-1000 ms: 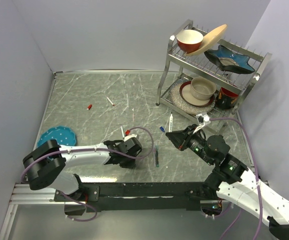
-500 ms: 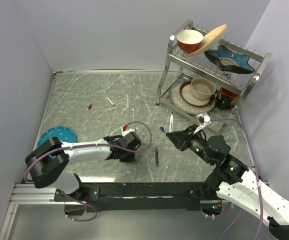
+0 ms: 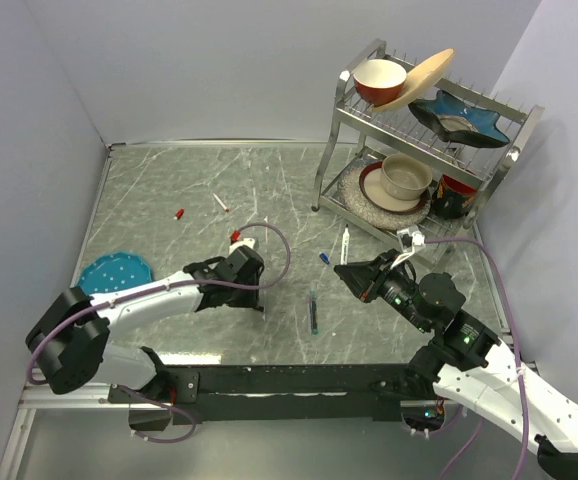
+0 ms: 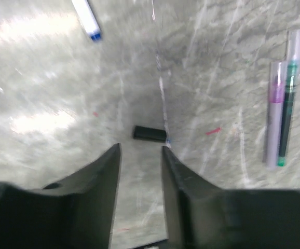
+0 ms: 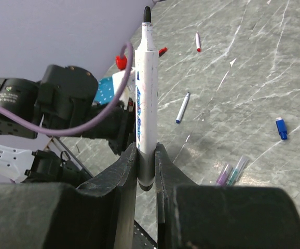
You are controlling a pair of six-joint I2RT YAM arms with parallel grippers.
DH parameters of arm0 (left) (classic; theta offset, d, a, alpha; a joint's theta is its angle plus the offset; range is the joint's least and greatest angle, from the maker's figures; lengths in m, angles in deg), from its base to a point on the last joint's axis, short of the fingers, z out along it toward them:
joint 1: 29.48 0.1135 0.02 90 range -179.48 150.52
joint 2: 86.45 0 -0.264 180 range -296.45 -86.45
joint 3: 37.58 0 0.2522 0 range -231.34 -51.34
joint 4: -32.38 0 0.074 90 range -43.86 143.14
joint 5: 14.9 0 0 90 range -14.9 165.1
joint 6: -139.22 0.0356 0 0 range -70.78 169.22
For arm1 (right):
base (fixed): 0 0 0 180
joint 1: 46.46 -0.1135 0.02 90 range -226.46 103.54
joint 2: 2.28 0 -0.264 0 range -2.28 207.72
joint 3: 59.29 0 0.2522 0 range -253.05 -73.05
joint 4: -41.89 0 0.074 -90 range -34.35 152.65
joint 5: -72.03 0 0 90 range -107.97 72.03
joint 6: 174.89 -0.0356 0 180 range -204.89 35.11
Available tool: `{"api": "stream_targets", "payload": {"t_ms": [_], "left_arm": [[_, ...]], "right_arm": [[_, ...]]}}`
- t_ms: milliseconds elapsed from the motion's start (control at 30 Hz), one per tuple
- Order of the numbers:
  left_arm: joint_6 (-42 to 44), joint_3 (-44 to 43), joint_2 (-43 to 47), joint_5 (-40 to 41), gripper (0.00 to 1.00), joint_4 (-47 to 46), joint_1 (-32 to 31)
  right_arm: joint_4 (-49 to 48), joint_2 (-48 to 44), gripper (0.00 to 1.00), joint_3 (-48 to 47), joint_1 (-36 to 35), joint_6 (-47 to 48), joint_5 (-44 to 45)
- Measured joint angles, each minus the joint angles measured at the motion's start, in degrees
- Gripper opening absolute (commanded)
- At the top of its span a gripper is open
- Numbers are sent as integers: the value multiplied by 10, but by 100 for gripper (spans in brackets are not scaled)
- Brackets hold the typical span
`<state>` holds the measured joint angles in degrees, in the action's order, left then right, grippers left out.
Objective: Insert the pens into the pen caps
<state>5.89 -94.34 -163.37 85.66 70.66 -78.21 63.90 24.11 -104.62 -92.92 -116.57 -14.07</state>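
My right gripper (image 5: 146, 155) is shut on a white pen (image 5: 145, 98) with a black tip, held upright; in the top view this gripper (image 3: 347, 274) is right of centre. My left gripper (image 4: 139, 153) is open and empty, low over the table, with a black pen cap (image 4: 150, 133) lying just ahead of its fingertips. In the top view it (image 3: 249, 288) is left of the teal pen (image 3: 312, 312). A blue-tipped white pen (image 3: 344, 240), a blue cap (image 3: 323, 258), a red-tipped white pen (image 3: 220, 203) and a red cap (image 3: 179, 213) lie on the table.
A metal dish rack (image 3: 421, 150) with bowls and plates stands at the back right. A blue dotted plate (image 3: 114, 272) lies at the left edge. A purple-tinted tube (image 4: 274, 114) lies beside the teal pen (image 4: 289, 104). Grey walls close the back and left.
My left gripper has drawn back to the left and farther from the teal pen, its cable loop swinging with it. The right arm has stayed almost still with the pen.
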Motion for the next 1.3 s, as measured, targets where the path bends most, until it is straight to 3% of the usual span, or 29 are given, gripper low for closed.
{"api": "stream_targets", "payload": {"t_ms": [200, 367, 533, 700, 1300], "left_arm": [[92, -44, -13, -10, 56, 17, 16], [159, -128, -82, -30, 54, 31, 16], [201, -138, -116, -33, 54, 43, 17], [214, -138, -132, -44, 49, 45, 22], [209, -115, -173, -86, 53, 43, 23]], "right_arm": [[0, -2, 0, 0, 0, 0, 0], [1, -19, 0, 1, 0, 0, 1], [14, -38, 0, 1, 0, 5, 10], [30, -61, 0, 1, 0, 12, 19], [51, -79, 0, -3, 0, 16, 25]]}}
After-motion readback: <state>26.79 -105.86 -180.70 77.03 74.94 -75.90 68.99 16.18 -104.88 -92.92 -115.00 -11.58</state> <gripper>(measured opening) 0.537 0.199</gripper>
